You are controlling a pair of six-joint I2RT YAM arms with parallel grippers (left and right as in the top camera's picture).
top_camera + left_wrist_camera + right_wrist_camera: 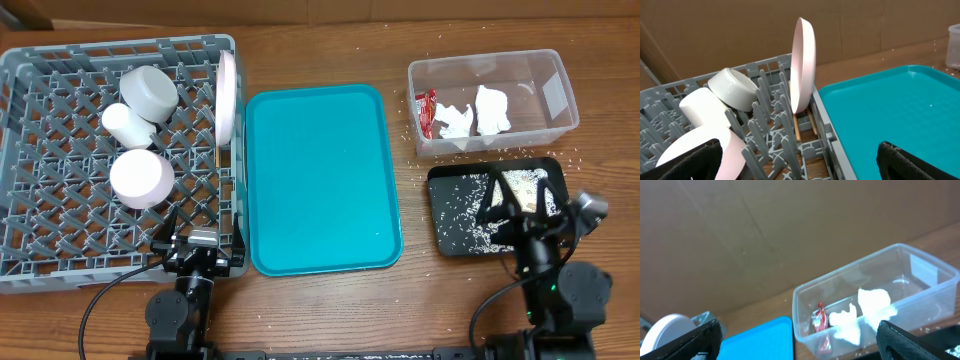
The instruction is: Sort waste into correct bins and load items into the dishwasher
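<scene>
Overhead, we see the left jaws spread wide and empty at the near rim of the grey lattice dish rack (pixel 60 250). A round white plate (pixel 227 97) stands on edge along the rack's right wall, and a bowl (pixel 150 92), one cup (pixel 128 120) and a second cup (pixel 140 178) sit among the pegs beyond those jaws. The right jaws, equally apart and empty, hang over the far part of the shallow black tray (pixel 455 235), its floor speckled with rice grains (pixel 465 205); more grains dot the wooden worktop (pixel 320 310). Just beyond it, the clear plastic tub (pixel 545 90) holds crumpled napkins (pixel 492 108) and a red-and-white wrapper (pixel 425 112). A smooth teal tray (pixel 320 180) lies between rack and bins. Our left wrist view adds thin wooden chopsticks (pixel 796 131) lying low in the rack beside the plate's foot, ahead of the jaws. Our right wrist view shows the tub's glossy see-through walls.
</scene>
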